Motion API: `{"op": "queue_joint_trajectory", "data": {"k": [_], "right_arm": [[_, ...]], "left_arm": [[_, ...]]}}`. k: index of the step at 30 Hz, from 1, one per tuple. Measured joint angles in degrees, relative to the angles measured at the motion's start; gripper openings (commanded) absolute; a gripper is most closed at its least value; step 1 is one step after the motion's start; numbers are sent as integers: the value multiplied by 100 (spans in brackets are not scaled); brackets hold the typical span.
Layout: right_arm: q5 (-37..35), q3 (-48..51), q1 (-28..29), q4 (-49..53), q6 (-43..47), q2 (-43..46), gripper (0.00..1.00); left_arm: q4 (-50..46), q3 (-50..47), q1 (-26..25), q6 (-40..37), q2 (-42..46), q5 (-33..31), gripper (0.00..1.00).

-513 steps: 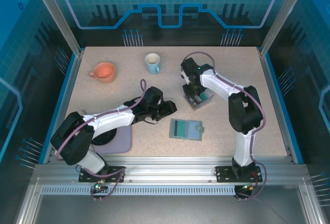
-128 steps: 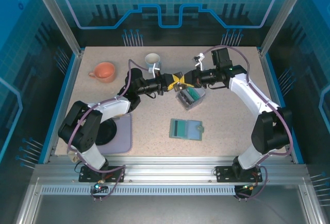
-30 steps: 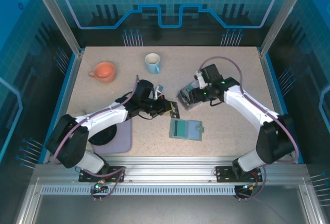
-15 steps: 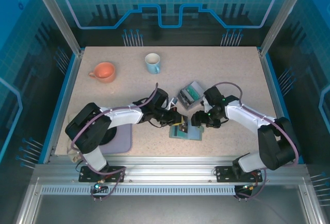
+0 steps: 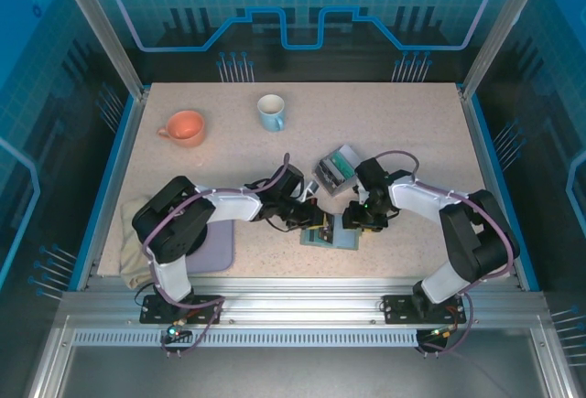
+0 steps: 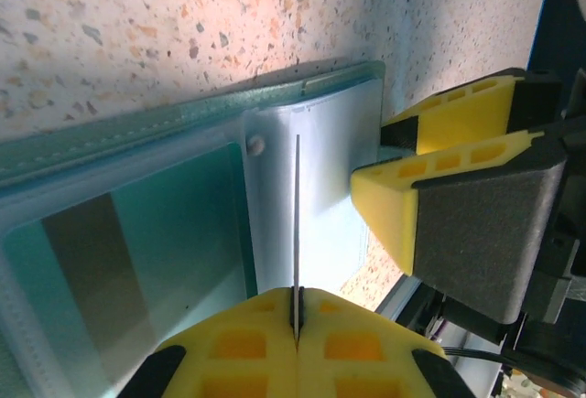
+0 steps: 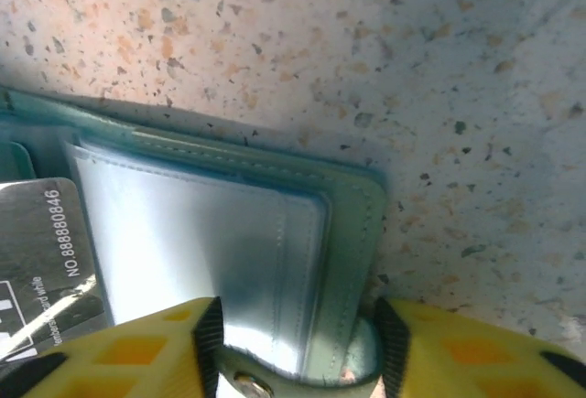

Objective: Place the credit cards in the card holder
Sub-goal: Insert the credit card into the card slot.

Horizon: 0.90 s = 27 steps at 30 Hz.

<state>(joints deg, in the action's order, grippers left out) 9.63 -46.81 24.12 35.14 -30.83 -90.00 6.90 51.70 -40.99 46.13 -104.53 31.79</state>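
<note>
The card holder (image 5: pixel 348 238) lies opened flat on the speckled table (image 5: pixel 412 133), near its front edge, between the two arms. One credit card (image 6: pixel 297 224) is held on edge in the tightly closed left gripper (image 6: pixel 297 302). It is seen from the wrist as a thin line standing over the inner clear pocket, just beside the small round snap (image 6: pixel 255 145). The card is presumably kept upright so that its leading edge can be slid under the pocket lip rather than laid flat on top.

The right gripper (image 7: pixel 298 325) is half open at the holder's far end. The snap tab and the sleeve edge fill the gap between its yellow fingers (image 7: pixel 476 343), and the gripper is closing around the tab — most likely to keep the holder from sliding while the card is pushed in.

A teal card with a grey stripe (image 6: pixel 137 252) is already seated in the neighbouring pocket, and a dark card printed with a number (image 7: pixel 41 252) is visible at the left of the right wrist view. More cards are left in the small clear box (image 5: pixel 334 167) just behind the holder — the task is judged to be partly done.
</note>
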Motion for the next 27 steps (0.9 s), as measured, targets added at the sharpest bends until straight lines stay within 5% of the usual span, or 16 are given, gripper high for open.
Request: {"op": "queue_joint_trajectory", "data": {"k": [7, 27], "right_arm": [[-50, 76, -15, -76, -85, 4, 29], [-37, 151, -26, -173, -177, 52, 24]], "left_arm": [[337, -136, -127, 26, -131, -4, 3], [531, -590, -162, 173, 426, -555, 2]]}}
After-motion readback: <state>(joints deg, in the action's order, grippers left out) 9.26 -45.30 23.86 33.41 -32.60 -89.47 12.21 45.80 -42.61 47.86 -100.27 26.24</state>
